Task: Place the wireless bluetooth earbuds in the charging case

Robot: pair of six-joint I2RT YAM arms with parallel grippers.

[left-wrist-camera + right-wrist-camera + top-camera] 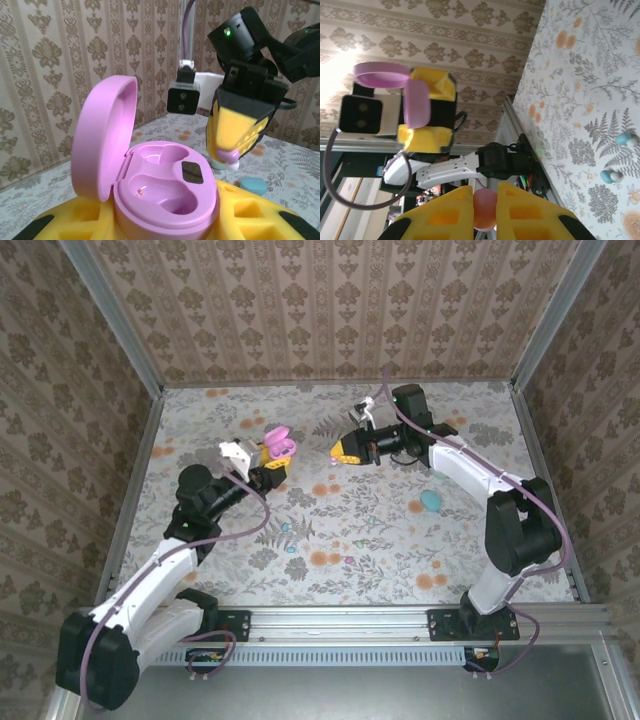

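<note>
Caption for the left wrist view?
Left gripper holds the open pink charging case; right gripper, pinching a pink earbud, hovers beyond it.

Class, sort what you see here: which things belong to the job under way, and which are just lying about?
In the job: pink charging case, lid open, gripped by the left tool; pink earbud, pinched in the right tool.
Lying about on the mat: teal case; two blue earbuds.

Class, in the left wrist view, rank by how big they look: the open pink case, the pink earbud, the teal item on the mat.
1. pink case: largest, though nearest the camera.
2-3. pink earbud and teal item look alike; the teal item is partly hidden, so unranked.
</note>
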